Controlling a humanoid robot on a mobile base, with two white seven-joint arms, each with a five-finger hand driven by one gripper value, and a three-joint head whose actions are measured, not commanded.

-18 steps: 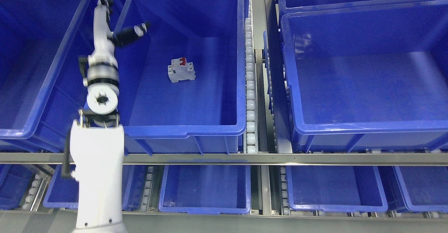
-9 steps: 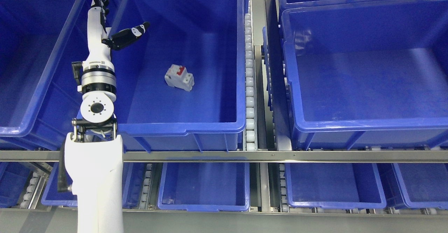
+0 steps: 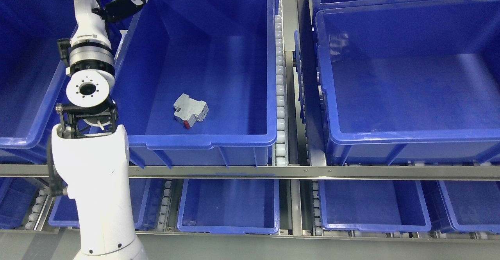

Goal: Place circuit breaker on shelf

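A grey-white circuit breaker (image 3: 190, 110) with a red switch lies tipped over on the floor of the middle blue bin (image 3: 203, 140), near its front wall. My left arm rises from the lower left along the bin's left wall. At the top edge my left hand (image 3: 104, 1) is above the bin's rear left corner, far from the breaker. Its black thumb (image 3: 127, 5) sticks out sideways over the rim, and the hand holds nothing. The fingertips are cut off by the picture's top edge.
Large blue bins stand on the roller shelf to the left (image 3: 23, 95) and right (image 3: 410, 135) of the middle bin. A metal rail (image 3: 297, 172) runs across the front. Smaller blue bins (image 3: 228, 209) sit on the lower level.
The breaker has tumbled and slid toward the bin's front wall, ending red switch down. My left hand has risen up and to the left, out past the rim. The view shifted slightly.
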